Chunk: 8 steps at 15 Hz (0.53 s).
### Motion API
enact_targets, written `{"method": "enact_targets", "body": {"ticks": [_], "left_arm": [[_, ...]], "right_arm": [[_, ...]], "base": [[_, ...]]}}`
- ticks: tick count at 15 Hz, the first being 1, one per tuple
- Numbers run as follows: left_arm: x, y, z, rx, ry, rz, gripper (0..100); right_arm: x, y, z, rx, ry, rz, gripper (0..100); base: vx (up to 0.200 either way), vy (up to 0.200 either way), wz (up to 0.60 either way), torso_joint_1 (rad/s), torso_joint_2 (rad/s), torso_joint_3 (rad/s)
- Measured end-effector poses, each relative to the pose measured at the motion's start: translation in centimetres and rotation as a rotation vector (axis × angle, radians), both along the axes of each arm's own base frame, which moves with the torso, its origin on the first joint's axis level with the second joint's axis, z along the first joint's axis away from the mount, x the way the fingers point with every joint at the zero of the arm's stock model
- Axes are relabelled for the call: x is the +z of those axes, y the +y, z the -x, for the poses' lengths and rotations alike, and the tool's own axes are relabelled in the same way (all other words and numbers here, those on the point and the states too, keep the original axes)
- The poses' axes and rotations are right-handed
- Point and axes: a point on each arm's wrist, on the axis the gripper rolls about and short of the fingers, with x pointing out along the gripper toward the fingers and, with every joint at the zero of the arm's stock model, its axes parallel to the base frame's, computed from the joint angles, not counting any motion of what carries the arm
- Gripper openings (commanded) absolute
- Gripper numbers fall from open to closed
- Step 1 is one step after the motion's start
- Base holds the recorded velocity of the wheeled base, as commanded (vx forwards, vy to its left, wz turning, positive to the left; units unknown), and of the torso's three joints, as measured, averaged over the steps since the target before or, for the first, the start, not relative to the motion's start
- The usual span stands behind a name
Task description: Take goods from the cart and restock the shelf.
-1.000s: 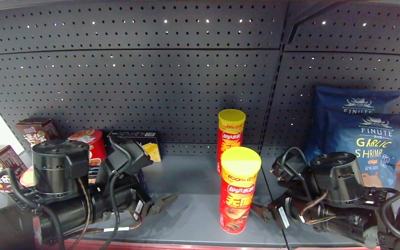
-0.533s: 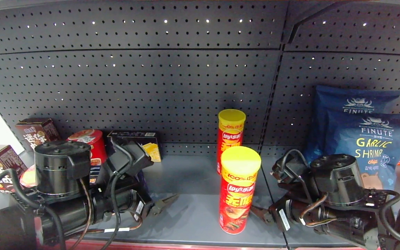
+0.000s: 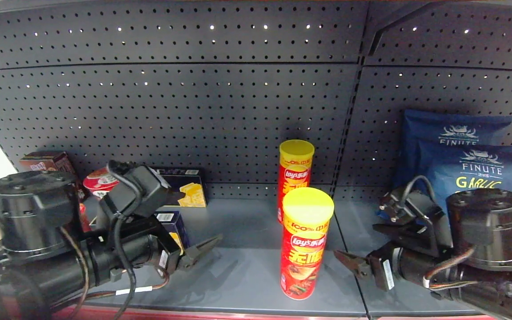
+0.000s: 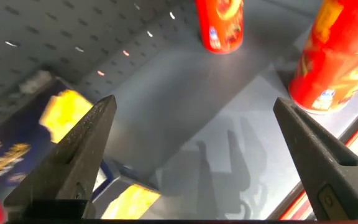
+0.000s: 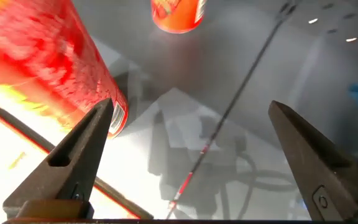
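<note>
Both arms have drawn outward from the front red chip can (image 3: 306, 242), a tall cardboard cylinder with a yellow plastic lid. A second ago the right gripper (image 3: 345, 260) had its tips almost at the can's base; now a strip of the grey metal shelf board (image 3: 247, 266) shows between them. The left arm has slid further left, uncovering more of the boxes behind it.

The front can stands upright near the shelf's front edge, held by nothing. The left gripper (image 3: 202, 249) lies low to the can's left, well apart from it, pointing toward it. In the left wrist view its jaws (image 4: 194, 102) are spread wide around bare shelf, with the can (image 4: 334, 56) beyond one fingertip. The right gripper sits just right of the can's base, also spread and empty (image 5: 190, 106), the can (image 5: 48, 68) beside one finger.

Directly behind the front can stands the rear red chip can (image 3: 295, 175), the same kind, upright by the dark perforated metal back wall (image 3: 194, 111). Far left of it are a dark blue carton with a yellow picture (image 3: 185, 189), a round red tub (image 3: 98, 180) and a brown carton (image 3: 47, 162). Far right stand two blue foil snack bags (image 3: 460, 169).
</note>
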Motion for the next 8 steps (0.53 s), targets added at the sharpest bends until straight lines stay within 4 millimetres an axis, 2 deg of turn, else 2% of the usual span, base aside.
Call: {"method": "enact_targets", "body": {"ticks": [2,4,8], "left_arm": [[0.8,1.3,1.8,0.034,-0.041,0.019,100],[1.1,3.4,4.2,0.09,-0.079,0.036,100],[-0.7,7.8,10.7,0.266,-0.103,0.055,100]], "right_arm": [[0.7,-1.9,1.3,-0.033,-0.03,-0.025,100],[1.1,-4.4,2.7,-0.093,-0.063,-0.048,100],[1.5,-9.9,5.6,-0.312,-0.133,-0.073,100]], "base": [[0.0,0.0,0.0,0.0,0.0,0.0],[0.0,0.0,0.0,0.0,0.0,0.0],[0.0,0.0,0.0,0.0,0.0,0.0]]}}
